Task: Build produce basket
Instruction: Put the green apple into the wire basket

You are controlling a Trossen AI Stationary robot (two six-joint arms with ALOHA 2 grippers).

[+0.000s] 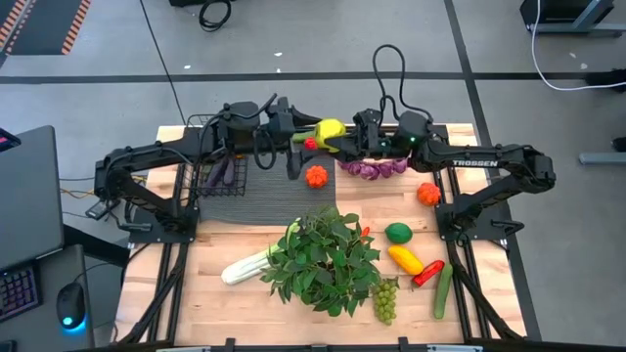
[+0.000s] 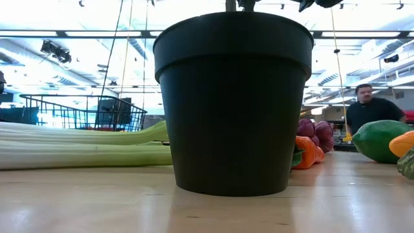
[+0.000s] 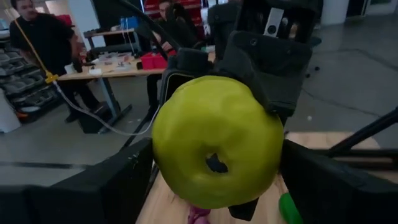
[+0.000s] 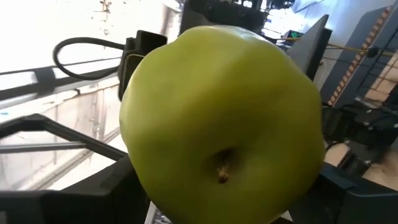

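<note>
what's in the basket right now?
High view shows dark purple pieces, probably eggplants, lying in the basket. The left arm crosses its far edge, so that part is hidden. Low view only shows empty-looking upper mesh.

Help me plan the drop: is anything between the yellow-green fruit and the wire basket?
A green and a red piece of produce are visible on the mat. The right gripper holds the yellow-green fruit, with the left gripper open around it. The left arm itself reaches over the way to the wire basket.
</note>
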